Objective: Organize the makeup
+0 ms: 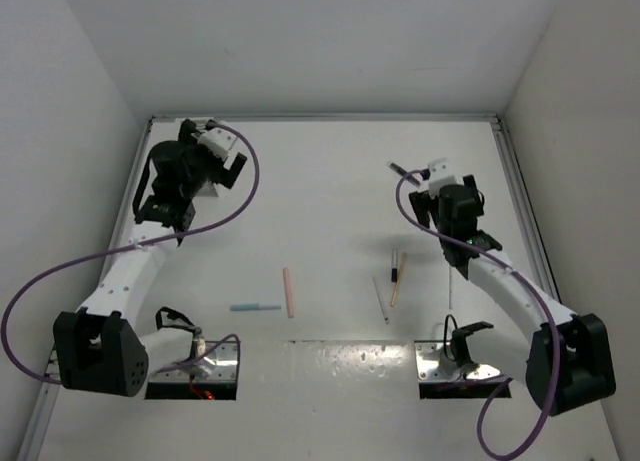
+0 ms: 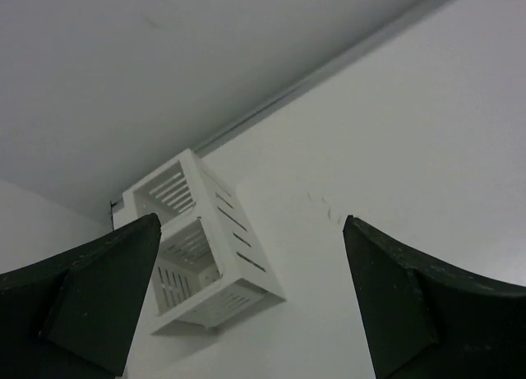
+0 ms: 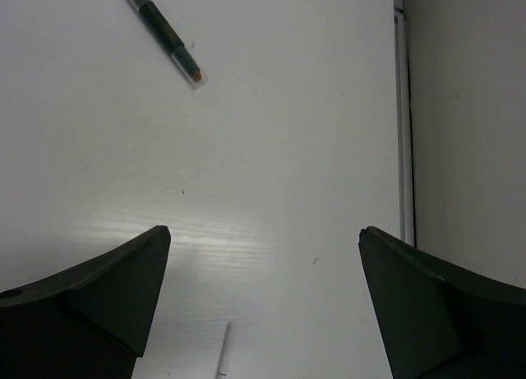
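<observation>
Left gripper point(image 2: 251, 223) spread wide, empty, facing white slatted plastic box point(image 2: 200, 249) | right gripper point(image 3: 265, 233) spread wide, empty, near slim black makeup stick point(image 3: 163, 32)

We see the box point(image 2: 197, 247) in the far left corner of the table point(image 1: 320, 191) | left stick point(image 1: 255, 307) near us, just left of thick stick point(image 1: 288, 292) | three sticks point(image 1: 398, 281) close together to their right | far stick point(image 1: 397, 168) behind those, well apart
</observation>
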